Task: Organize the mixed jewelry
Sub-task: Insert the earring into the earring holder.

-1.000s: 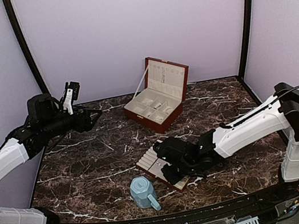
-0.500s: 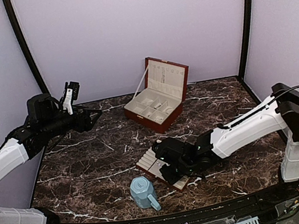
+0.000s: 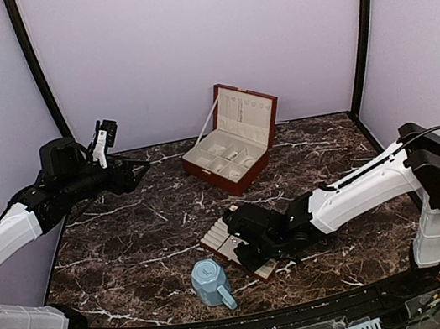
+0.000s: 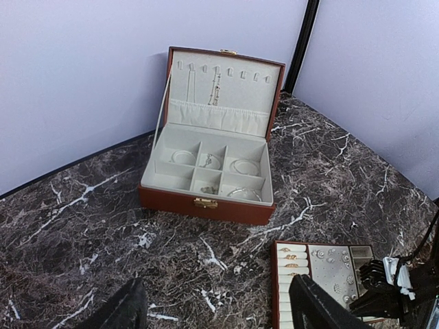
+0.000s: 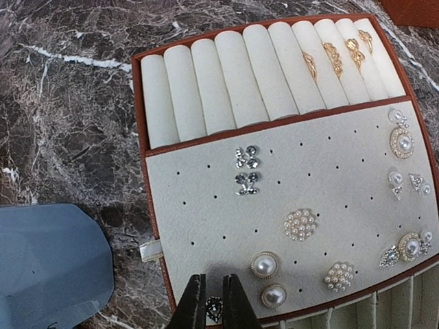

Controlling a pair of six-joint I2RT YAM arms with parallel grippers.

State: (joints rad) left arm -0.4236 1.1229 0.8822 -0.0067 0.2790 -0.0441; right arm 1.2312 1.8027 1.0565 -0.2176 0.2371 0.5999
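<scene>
jewelry stud [image 5: 214, 310] pinched by right gripper [image 5: 214, 288]

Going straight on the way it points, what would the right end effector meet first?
Probably the cream perforated pad of the flat brown tray; the end effector grips a small silvery stud.

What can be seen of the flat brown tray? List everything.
The tray is a flat, brown-rimmed rectangle lying level on the marble table, beside the blue mug. One part holds cream ring rolls, with four gold rings at one end. The other is a cream perforated pad carrying crystal studs and pearl studs. The right tool hangs over the pad's outer edge, shut on a small silvery stud.
</scene>
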